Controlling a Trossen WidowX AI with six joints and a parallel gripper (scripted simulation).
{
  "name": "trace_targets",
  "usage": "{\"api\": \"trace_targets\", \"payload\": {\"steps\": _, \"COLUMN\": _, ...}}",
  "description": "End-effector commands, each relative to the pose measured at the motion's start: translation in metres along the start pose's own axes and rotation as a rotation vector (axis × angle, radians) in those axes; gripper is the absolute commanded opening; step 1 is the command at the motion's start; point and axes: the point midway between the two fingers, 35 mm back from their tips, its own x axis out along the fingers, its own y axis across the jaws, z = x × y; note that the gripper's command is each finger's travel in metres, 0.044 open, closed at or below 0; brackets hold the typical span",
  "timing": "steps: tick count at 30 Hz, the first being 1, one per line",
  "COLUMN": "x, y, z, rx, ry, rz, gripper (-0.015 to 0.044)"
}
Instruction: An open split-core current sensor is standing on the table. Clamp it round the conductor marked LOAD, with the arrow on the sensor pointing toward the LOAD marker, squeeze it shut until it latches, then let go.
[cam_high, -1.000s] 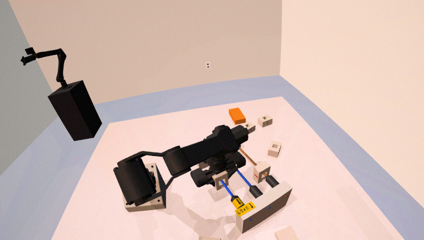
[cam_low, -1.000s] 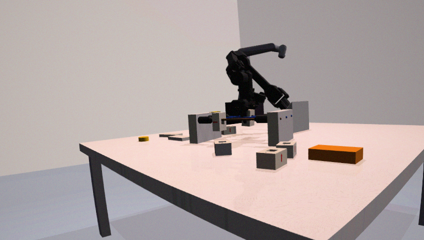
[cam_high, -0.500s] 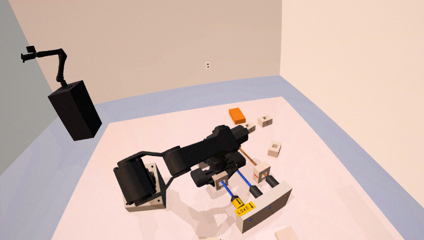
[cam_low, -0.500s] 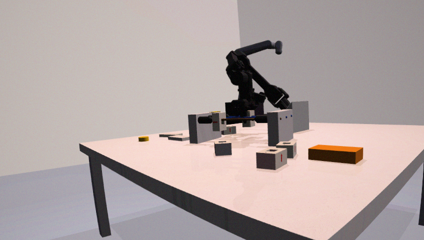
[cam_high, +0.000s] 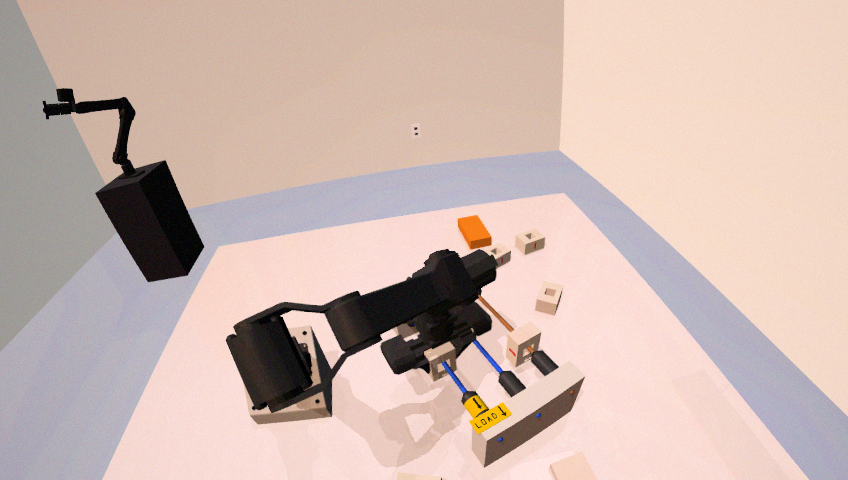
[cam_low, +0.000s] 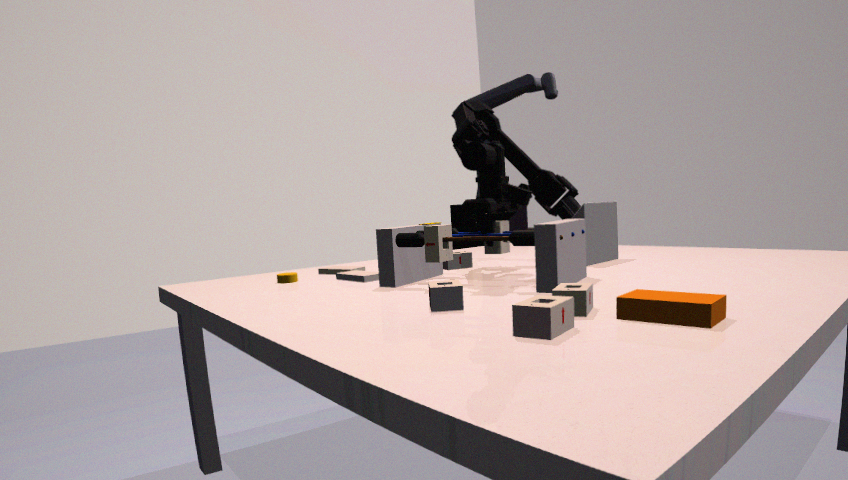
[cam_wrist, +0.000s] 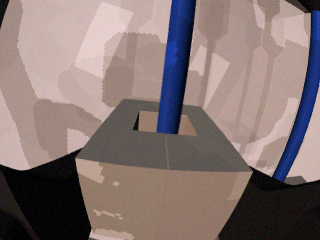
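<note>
Sensor gripped in the partly open gripper, its halves meeting round the blue LOAD conductor. Wrist view shows the seam; top view — farther off — the yellow LOAD marker's arrow.

Warm, fairly bright top view; dimmer exterior w/ grey walls; patchy, jagged-edged shadows in wrist view.

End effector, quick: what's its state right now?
End effector: closed on the current sensor, which is shut round the blue LOAD conductor. Whether it has latched can't be told.
</note>
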Motion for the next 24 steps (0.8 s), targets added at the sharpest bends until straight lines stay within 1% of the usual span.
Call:
{"api": "trace_targets", "payload": {"steps": 1, "x": 0.0001, "y": -0.0001, "z": 0.0000, "rx": 0.000, "ry": 0.000, "rz": 0.000, "gripper": 0.0125}}
{"api": "trace_targets", "payload": {"steps": 12, "x": 0.0001, "y": -0.0001, "z": 0.0000, "rx": 0.000, "ry": 0.000, "rz": 0.000, "gripper": 0.0046}}
{"api": "trace_targets", "payload": {"steps": 14, "x": -0.0006, "y": -0.0001, "z": 0.0000, "rx": 0.001, "ry": 0.000, "rz": -0.001, "gripper": 0.0000}}
{"api": "trace_targets", "payload": {"steps": 24, "x": -0.0007, "y": 0.0008, "z": 0.0000, "rx": -0.002, "ry": 0.001, "rz": 0.002, "gripper": 0.0000}}
